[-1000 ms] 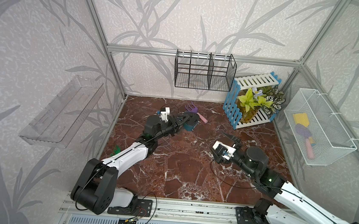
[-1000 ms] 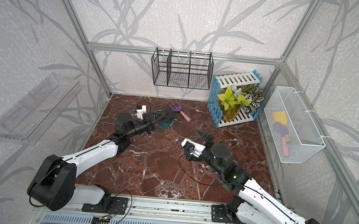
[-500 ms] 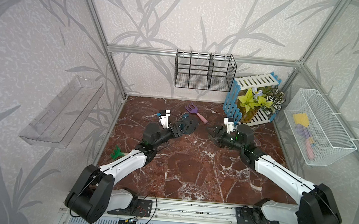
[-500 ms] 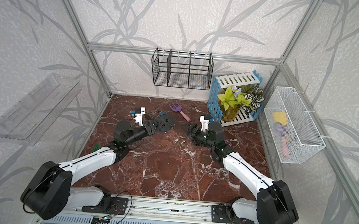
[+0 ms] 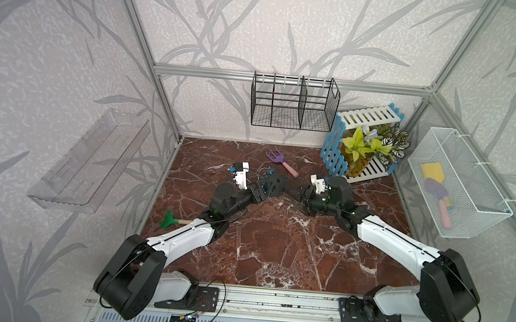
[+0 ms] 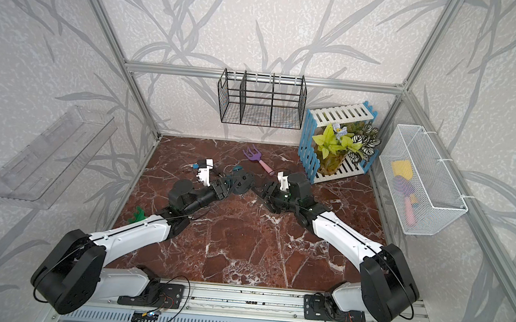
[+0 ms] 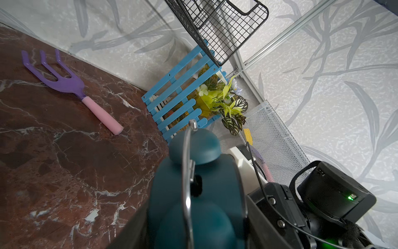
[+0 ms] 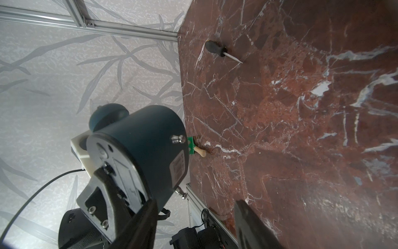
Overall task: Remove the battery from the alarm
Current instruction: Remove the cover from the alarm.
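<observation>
- Marbled worktop (image 5: 274, 249) lies bare across the lower half of both top views.
- Hold: the left claw (image 5: 263, 190) is clamped on the alarm (image 5: 275, 182) at frame centre. The alarm appears lifted, its black back facing the right claw (image 8: 195, 204).
- Approach: the right claw stands with jaws apart and nothing between them, just beside the back panel (image 8: 127, 172).
- Target: the battery is not visible and is judged to sit behind that panel.
- Method: keep the alarm steady and set one fingertip on the panel edge, clear of the left claw's finger crossing it.
- Beyond: a screwdriver (image 8: 221, 50) lies on the worktop, upper centre of the right wrist view.
</observation>
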Available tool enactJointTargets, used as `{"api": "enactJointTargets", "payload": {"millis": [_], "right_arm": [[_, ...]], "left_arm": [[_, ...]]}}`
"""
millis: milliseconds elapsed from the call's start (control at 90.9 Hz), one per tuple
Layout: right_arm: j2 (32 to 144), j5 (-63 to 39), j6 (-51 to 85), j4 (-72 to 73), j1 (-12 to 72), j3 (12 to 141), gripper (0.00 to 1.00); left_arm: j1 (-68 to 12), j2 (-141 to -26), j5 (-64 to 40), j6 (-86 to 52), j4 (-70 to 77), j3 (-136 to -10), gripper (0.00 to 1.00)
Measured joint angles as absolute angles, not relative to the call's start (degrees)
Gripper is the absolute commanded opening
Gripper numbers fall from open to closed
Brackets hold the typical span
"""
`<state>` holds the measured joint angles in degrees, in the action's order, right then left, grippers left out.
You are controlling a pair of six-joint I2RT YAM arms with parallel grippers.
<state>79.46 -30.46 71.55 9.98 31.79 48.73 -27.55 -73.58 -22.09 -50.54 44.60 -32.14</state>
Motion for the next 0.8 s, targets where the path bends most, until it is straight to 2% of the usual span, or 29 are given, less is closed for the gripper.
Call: {"api": "enactJointTargets", "payload": {"millis": [341,550,803], "right_arm": [[79.2,-30.5,72.0,11.0,31.9,48.6,0.56],[75.0,-29.5,71.8,12.4,31.9,45.5,0.56],[78.8,-30.1,71.8,13.3,32.5,47.0,0.53]], "left_arm": [[-28.4,-73.6,-20.0,-50.4,44.0,-32.1,0.23],[-28.4,-73.2,-16.6,-49.7,40.9,-32.1,0.23],[-28.6,-73.2,-16.6,-49.7,40.9,-32.1,0.23]]}}
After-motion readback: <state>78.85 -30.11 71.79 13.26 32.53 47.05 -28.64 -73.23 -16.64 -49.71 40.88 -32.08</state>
